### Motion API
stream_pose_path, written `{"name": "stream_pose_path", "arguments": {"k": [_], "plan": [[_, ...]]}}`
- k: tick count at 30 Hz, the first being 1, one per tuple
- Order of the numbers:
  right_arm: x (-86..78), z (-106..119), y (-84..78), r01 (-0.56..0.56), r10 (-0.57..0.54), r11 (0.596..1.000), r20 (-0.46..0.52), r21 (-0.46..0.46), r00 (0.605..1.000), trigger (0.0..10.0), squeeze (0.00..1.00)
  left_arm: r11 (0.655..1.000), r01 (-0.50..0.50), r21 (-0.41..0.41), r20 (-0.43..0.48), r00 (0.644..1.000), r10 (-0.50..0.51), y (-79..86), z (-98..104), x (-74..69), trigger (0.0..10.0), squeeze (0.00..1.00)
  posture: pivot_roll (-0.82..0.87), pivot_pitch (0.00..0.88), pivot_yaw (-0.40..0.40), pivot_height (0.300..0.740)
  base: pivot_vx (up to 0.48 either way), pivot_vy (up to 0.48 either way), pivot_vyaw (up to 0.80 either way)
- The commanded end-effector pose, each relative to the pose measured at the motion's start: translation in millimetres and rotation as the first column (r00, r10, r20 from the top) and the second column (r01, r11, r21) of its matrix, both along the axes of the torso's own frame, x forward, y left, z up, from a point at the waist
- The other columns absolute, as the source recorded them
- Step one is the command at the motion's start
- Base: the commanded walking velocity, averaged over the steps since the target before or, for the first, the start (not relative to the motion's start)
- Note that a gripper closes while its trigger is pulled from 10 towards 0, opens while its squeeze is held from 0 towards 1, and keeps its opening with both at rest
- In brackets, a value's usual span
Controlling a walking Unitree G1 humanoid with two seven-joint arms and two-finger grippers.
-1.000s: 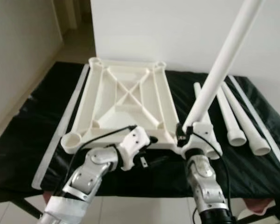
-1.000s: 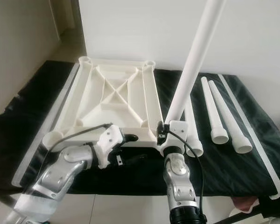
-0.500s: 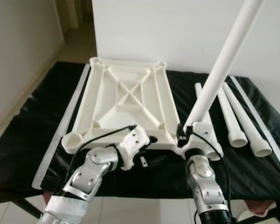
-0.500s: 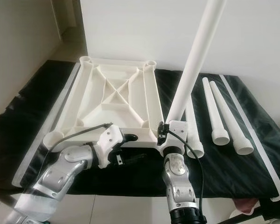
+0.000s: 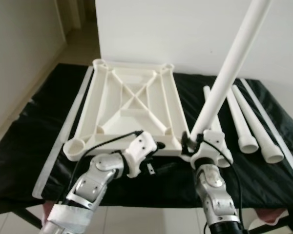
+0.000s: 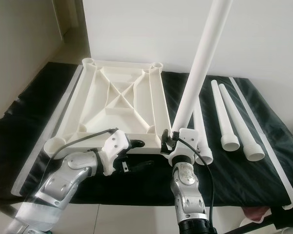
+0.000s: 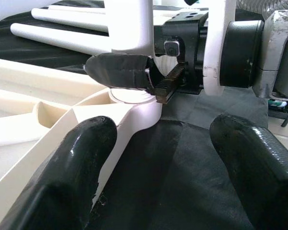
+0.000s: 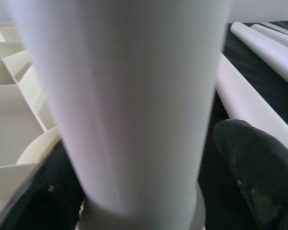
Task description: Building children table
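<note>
The white tabletop lies upside down on the black cloth. My right gripper is open around a long white leg, which leans up and to the right. The leg's lower end stands right over the near right corner socket; whether it sits inside is unclear. My left gripper hovers open at the tabletop's near edge, just left of that corner. Its fingers are spread wide with only cloth and rim between them.
Three loose white legs lie side by side on the cloth to the right. A thin white strip runs along the right side and another along the left. A white wall stands behind, and the cloth's near edge is close.
My right gripper has opened around the leg, and the leg's lower end is still at the corner socket. The left arm has stayed put.
</note>
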State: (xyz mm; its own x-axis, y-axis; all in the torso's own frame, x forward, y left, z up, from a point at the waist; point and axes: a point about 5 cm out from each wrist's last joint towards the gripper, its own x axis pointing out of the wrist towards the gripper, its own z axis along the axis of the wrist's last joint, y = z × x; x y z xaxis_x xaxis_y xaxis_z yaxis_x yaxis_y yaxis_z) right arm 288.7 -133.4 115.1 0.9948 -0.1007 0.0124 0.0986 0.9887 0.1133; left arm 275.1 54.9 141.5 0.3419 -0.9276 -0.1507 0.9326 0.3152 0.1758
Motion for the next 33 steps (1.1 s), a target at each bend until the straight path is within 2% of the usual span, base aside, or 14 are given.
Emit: {"name": "stream_pose_path", "arguments": {"k": [1, 2, 7, 10, 17, 20, 21, 22, 23, 24, 25, 27, 28, 33], "plan": [[-3.9, -1, 4.5, -0.021, 0.021, 1.0, -0.003, 0.012, 1.0, 10.0, 1.0, 1.0, -0.024, -0.003, 0.011, 1.0, 0.024, 1.1, 1, 2.8, 10.0, 0.0, 0.01, 0.0, -0.057, 0.74, 0.0, 0.0, 0.0], [-4.0, -1, 4.2, -0.071, 0.071, 0.997, 0.007, 0.009, 0.997, 10.0, 0.0, 1.0, -0.019, 0.0, 0.012, 1.0, 0.019, 0.8, 1, 2.5, 10.0, 0.0, 0.01, 0.0, -0.051, 0.74, 0.0, 0.0, 0.0], [-3.5, 1, 2.5, -0.175, 0.175, 0.984, 0.026, 0.013, 0.984, 10.0, 0.0, 1.0, -0.01, 0.004, 0.011, 1.0, 0.01, 0.7, 1, 2.1, 10.0, 0.0, 0.01, 0.0, -0.047, 0.74, 0.0, 0.0, 0.0], [2.6, 4, -8.4, -0.28, 0.281, 0.958, 0.023, -0.061, 0.959, 10.0, 0.0, 1.0, -0.006, 0.008, 0.013, 1.0, 0.006, 0.7, 2, 3.2, 10.0, 0.0, 0.01, 0.0, -0.039, 0.74, 0.0, 0.0, 0.0], [9.7, 10, -20.4, -0.344, 0.35, 0.928, 0.024, -0.144, 0.936, 10.0, 0.0, 1.0, -0.002, 0.012, 0.016, 1.0, 0.002, 0.3, 1, 2.8, 10.0, 0.0, 0.01, 0.0, -0.039, 0.74, 0.0, 0.0, 0.0], [14.5, 14, -29.4, -0.409, 0.42, 0.887, 0.011, -0.215, 0.907, 10.0, 0.0, 1.0, 0.003, 0.012, 0.018, 1.0, -0.003, -1.2, 2, 1.5, 10.0, 0.0, 0.02, 0.0, -0.042, 0.74, 0.0, 0.0, 0.0], [14.5, 14, -29.4, -0.409, 0.42, 0.887, 0.011, -0.215, 0.907, 10.0, 0.0, 1.0, 0.003, 0.012, 0.018, 1.0, -0.003, -1.2, 2, 1.5, 10.0, 0.0, 0.02, 0.0, -0.042, 0.74, 0.0, 0.0, 0.0], [15.1, 13, -30.3, -0.463, 0.477, 0.847, -0.011, -0.261, 0.879, 10.0, 0.0, 1.0, 0.003, 0.011, 0.021, 1.0, -0.003, -1.5, 2, 2.1, 10.0, 0.0, 0.02, 0.0, -0.041, 0.74, 0.0, 0.0, 0.0], [15.2, 12, -30.6, -0.479, 0.491, 0.837, -0.021, -0.265, 0.871, 7.8, 0.0, 1.0, 0.003, 0.012, 0.023, 1.0, -0.003, -1.4, 2, 2.3, 10.0, 0.0, 0.02, 0.0, -0.041, 0.74, 0.0, 0.0, 0.0], [15.2, 12, -30.6, -0.479, 0.491, 0.837, -0.021, -0.265, 0.871, 7.8, 0.0, 1.0, 0.003, 0.012, 0.023, 1.0, -0.003, -1.4, 2, 2.3, 10.0, 0.0, 0.02, 0.0, -0.041, 0.74, 0.0, 0.0, 0.0], [15.3, 10, -31.4, -0.489, 0.5, 0.83, -0.03, -0.269, 0.866, 4.9, 0.0, 1.0, 0.002, 0.012, 0.024, 1.0, -0.002, -1.3, 2, 2.4, 10.0, 0.0, 0.02, 0.0, -0.041, 0.74, 0.0, 0.0, 0.0], [15.5, 9, -32.3, -0.495, 0.505, 0.827, -0.035, -0.268, 0.863, 4.9, 0.0, 1.0, 0.002, 0.013, 0.025, 1.0, -0.002, -1.3, 2, 2.4, 10.0, 0.0, 0.02, 0.0, -0.041, 0.74, 0.0, 0.0, 0.0], [15.1, 6, -33.9, -0.5, 0.506, 0.825, -0.05, -0.264, 0.861, 0.0, 0.0, 1.0, 0.002, 0.013, 0.027, 1.0, -0.002, -1.1, 2, 2.4, 10.0, 0.0, 0.02, 0.0, -0.042, 0.74, 0.0, 0.0, 0.0], [9.4, -4, -36.9, -0.502, 0.498, 0.834, -0.077, -0.231, 0.864, 0.0, 0.0, 1.0, -0.003, 0.014, 0.026, 1.0, 0.002, 0.0, 2, 2.1, 10.0, 0.0, 0.02, 0.0, -0.045, 0.74, 0.0, 0.0, 0.0]]}}
